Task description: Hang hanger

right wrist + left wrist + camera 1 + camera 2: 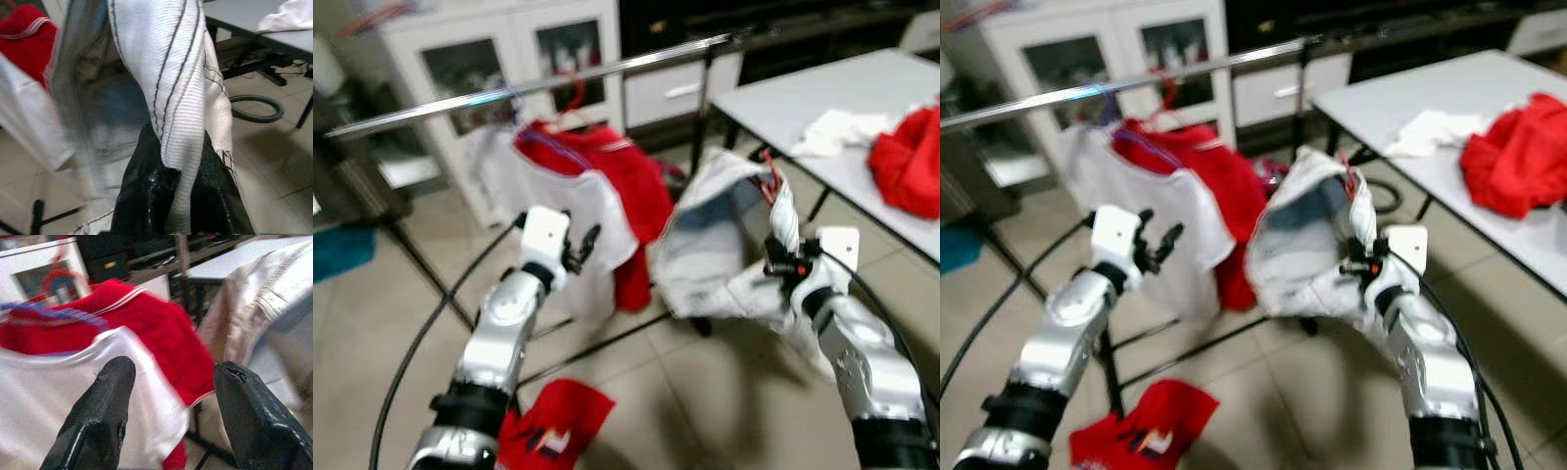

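Right claw (781, 266) clamped on white shirt (724, 235) with hanger (770, 174) above claw, short of rail (538, 83); left claw (168, 406) spread, empty. Risk: hook missing rail, shirt slipping off

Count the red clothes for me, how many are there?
3: a red shirt hanging on the rail, a red cloth on the table, another red cloth on the floor. More may be hidden.

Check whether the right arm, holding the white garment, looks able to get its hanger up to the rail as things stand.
Probably yes. The right gripper is shut on the white garment, whose red hanger hook pokes out on top. The rail runs above with a bare stretch right of the hung shirts.
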